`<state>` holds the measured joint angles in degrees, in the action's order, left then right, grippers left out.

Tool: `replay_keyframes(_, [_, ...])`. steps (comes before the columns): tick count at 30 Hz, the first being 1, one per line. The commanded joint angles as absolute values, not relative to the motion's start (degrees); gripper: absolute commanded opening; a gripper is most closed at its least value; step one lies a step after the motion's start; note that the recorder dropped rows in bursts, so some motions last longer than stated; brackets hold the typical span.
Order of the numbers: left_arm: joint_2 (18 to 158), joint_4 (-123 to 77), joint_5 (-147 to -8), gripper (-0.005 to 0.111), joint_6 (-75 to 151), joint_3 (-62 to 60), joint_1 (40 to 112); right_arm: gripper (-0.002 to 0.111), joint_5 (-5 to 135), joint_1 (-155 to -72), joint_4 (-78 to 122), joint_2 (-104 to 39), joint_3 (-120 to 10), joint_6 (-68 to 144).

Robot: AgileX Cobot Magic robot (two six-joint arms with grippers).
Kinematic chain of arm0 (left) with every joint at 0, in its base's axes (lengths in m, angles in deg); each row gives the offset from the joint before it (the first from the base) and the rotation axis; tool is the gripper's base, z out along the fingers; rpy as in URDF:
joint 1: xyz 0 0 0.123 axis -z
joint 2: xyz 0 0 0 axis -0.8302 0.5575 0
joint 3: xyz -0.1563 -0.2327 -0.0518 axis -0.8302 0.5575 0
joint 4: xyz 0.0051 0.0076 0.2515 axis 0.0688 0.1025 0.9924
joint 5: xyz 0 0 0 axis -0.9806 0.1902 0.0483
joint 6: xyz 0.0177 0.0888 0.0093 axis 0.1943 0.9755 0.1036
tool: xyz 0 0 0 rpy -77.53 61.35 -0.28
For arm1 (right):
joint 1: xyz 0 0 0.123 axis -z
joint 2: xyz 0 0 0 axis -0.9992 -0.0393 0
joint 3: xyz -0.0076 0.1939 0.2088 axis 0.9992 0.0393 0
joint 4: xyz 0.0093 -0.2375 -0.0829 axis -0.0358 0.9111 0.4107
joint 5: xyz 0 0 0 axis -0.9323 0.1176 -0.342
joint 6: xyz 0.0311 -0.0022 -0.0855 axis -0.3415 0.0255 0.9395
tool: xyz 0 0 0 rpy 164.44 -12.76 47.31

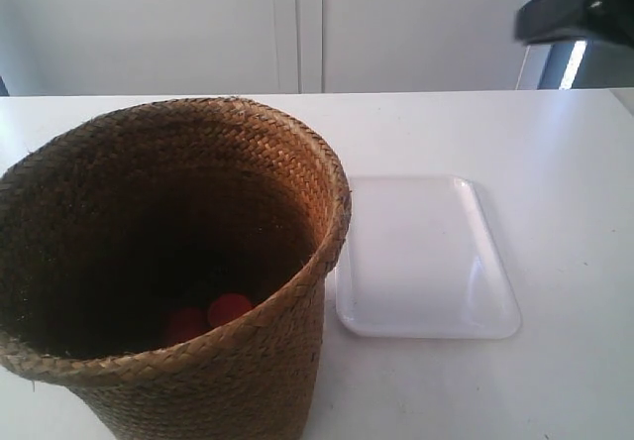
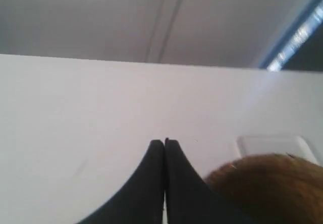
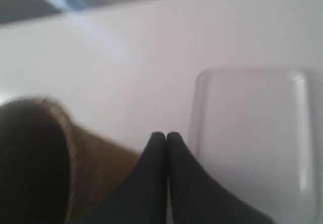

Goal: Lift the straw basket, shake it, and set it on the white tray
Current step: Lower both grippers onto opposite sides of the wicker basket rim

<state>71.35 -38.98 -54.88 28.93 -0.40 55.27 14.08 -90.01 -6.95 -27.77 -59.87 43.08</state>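
Note:
The straw basket (image 1: 198, 262) stands upright on the white table at the exterior view's near left, brown and woven, with two red round things (image 1: 208, 316) at its bottom. Right beside it lies the white tray (image 1: 426, 257), flat and bare. A black arm part (image 1: 575, 4) shows at the exterior view's top right. In the left wrist view my left gripper (image 2: 164, 142) is shut on nothing above the table, with the basket (image 2: 272, 183) and a tray corner (image 2: 272, 144) beyond. My right gripper (image 3: 166, 134) is shut too, in the air at the exterior view's top right.
The white table (image 1: 555, 143) runs back to a pale wall with a vertical seam (image 1: 297, 24). A bright strip of light (image 1: 575, 63) shows at the far right.

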Motion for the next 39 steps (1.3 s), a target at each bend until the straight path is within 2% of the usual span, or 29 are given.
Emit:
replay_keyframes(1, [73.34, -53.89, -33.83, 0.0, 49.67, -9.9, 55.59, 0.0, 7.64, -90.05, -19.68, -30.62, -66.61, 52.51])
replay_keyframes(4, [77.41, -47.23, -23.46, 0.0, 38.48, -12.99, 55.59, 0.0, 5.64, -90.92, -15.23, -30.62, -70.55, 51.41])
replay_keyframes(7, [79.71, -44.54, -19.29, 0.0, 35.93, -13.74, 55.59, 0.0, 4.33, -94.28, -7.45, -30.76, -71.84, 47.08])
replay_keyframes(14, [83.04, -41.87, -17.26, 0.0, 36.23, -16.32, 55.59, 0.0, -4.88, -103.44, 2.06, -37.51, -75.92, 38.77])
replay_keyframes(20, [84.33, -38.92, -13.88, 0.0, 36.59, -17.92, 55.71, 0.0, -4.88, -109.75, 3.14, -45.37, -79.82, 33.93])
replay_keyframes(26, [84.44, -37.62, -14.09, 0.003, 37.6, -19.15, 57.59, 0.002, -4.88, -111.95, 6.56, -47.66, -80.77, 33.92])
replay_keyframes(29, [85.04, -38.28, -13.51, 0.02, 38.83, -19.15, 59.7, 0.013, -4.88, -111.95, 7.53, -48.36, -80.77, 34.51])
replay_keyframes(31, [85.64, -37.84, -13.08, 0.036, 38.71, -19.15, 60.37, 0.026, -4.88, -111.95, 9.35, -48.41, -80.77, 34.51])
replay_keyframes(34, [86.5, -37.59, -12.55, 0.054, 37.91, -19.15, 60.37, 0.05, -4.88, -111.95, 10.54, -48.72, -80.66, 34.51])
replay_keyframes(37, [88.05, -37.46, -11.99, 0.06, 35.2, -19.15, 60.37, 0.067, -4.88, -111.95, 11.4, -49.65, -80.66, 33.59])
replay_keyframes(39, [89.2, -37.33, -10.61, 0.061, 34.96, -19.15, 60.37, 0.068, -4.88, -111.95, 11.4, -50.57, -80.66, 32.21])
